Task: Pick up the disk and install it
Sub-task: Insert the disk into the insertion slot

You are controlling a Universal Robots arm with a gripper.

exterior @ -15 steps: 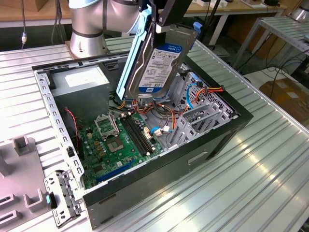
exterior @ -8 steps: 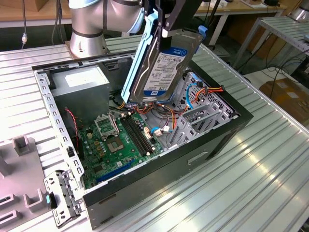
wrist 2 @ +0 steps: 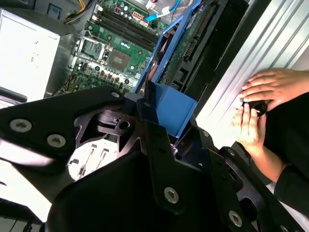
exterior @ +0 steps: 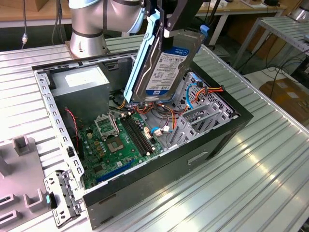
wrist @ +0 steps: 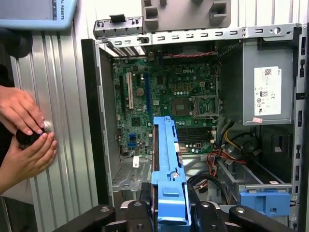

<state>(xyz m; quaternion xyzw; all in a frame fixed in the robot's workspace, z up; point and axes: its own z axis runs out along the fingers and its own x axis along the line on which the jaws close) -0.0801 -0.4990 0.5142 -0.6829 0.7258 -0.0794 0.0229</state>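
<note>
We see the disk (exterior: 166, 65) up in the air in the upper middle of the exterior view. It is tilted steeply, its labelled face is turned toward the camera, and its lower end hangs over the open case. A light-blue rail (exterior: 141, 53) runs along its side toward the exterior view's left. The gripper (exterior: 170, 30) is clamped on the disk's upper end, and the drive hangs from that hold. In the first wrist view we look down the disk (wrist: 166, 164) edge-on, blue rail toward us, with the gripper (wrist: 169, 215) pinching it from both sides. We cannot tell whether the disk's lower edge touches the cables (exterior: 193, 94), an orange, red and blue bundle just beneath it. Beside those, toward the exterior view's right, stands the metal drive cage (exterior: 203, 116). The green motherboard (exterior: 116, 145) fills the case floor in the lower centre of that frame, and the grey power supply box (exterior: 79, 79) sits in the corner at upper left. The black computer case (exterior: 212, 145) lies open on the ribbed aluminium table (exterior: 270, 169). The arm's silver base (exterior: 89, 29) rises behind the case at the top, and grey fixture blocks (exterior: 19, 145) lie at the left edge. In the first wrist view, a person's hand (wrist: 19, 112) and their other hand (wrist: 30, 157) rest on the table beside the case, touching a small black object (wrist: 26, 137).
</note>
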